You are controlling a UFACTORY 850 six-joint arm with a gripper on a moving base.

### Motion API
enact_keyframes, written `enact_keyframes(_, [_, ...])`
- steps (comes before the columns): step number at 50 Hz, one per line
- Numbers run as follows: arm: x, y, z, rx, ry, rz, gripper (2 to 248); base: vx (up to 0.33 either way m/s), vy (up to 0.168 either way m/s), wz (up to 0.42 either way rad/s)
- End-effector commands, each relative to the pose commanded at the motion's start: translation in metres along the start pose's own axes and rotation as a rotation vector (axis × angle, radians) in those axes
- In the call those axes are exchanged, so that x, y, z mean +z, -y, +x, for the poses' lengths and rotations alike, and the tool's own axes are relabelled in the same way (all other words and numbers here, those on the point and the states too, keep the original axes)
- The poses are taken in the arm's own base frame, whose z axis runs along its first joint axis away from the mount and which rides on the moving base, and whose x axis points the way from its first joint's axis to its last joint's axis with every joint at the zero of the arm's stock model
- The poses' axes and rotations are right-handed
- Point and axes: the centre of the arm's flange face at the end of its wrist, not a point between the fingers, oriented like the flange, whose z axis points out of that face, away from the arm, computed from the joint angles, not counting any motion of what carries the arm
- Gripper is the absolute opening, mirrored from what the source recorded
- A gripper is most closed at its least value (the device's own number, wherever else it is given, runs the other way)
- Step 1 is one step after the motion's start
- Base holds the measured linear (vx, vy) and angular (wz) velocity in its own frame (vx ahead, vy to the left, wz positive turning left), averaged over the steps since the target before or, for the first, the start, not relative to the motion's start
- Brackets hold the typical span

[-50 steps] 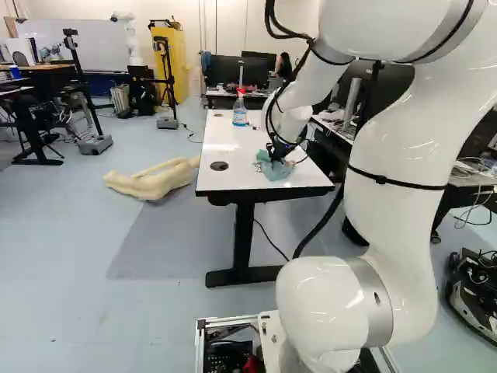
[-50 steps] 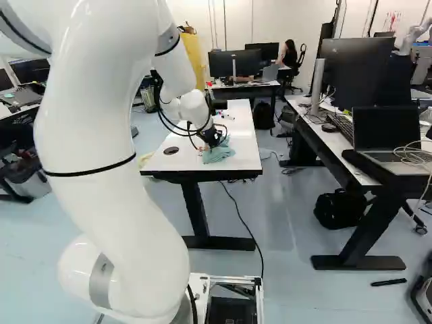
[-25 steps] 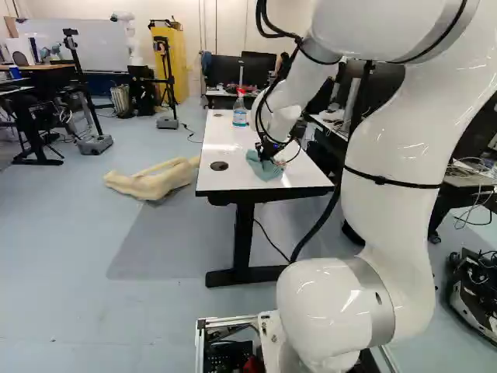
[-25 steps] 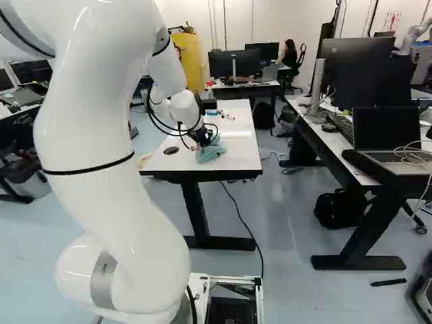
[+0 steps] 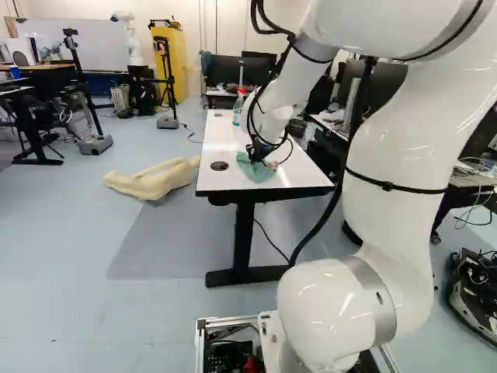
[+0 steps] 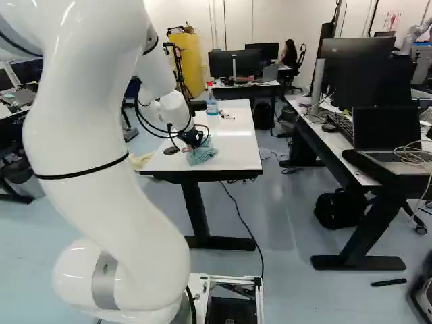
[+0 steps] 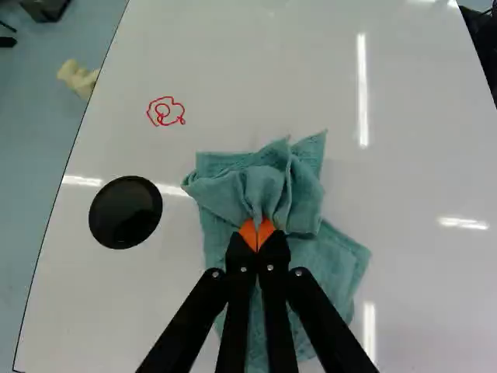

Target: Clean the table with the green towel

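Bends white jointed arm (image 5: 392,155) forward, tilting down over white rectangular table (image 5: 221,183); points black two-fingered gripper (image 5: 256,158) at tabletop; pinches crumpled green cloth towel (image 7: 256,186) between orange pads (image 7: 248,233), on table, beside round black inset (image 7: 126,212); hides part of towel under black fingers (image 7: 239,260); runs past top edge of both base views; shows pads too small there to make out.

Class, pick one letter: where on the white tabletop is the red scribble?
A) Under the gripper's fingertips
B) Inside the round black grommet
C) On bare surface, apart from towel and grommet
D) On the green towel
C: the red scribble shows on the bare tabletop, with white surface between it and both green towel and grommet.
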Motion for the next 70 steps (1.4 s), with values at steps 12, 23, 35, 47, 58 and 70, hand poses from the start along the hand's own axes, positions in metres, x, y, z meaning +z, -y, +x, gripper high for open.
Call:
enact_keyframes(12, [-0.014, 0.001, -0.019, -0.002, 0.007, 0.002, 21, 0.000, 0.000, 0.000])
enact_keyframes(23, [-0.024, -0.006, -0.034, 0.010, 0.012, -0.007, 21, 0.000, 0.000, 0.000])
enact_keyframes(35, [-0.032, -0.024, -0.044, 0.043, 0.014, -0.030, 21, 0.000, 0.000, 0.000])
enact_keyframes(47, [-0.037, -0.043, -0.053, 0.080, 0.016, -0.056, 21, 0.000, 0.000, 0.000])
enact_keyframes(58, [-0.039, -0.061, -0.055, 0.114, 0.016, -0.079, 21, 0.000, 0.000, 0.000])
enact_keyframes(70, [-0.037, -0.081, -0.053, 0.151, 0.015, -0.105, 21, 0.000, 0.000, 0.000])
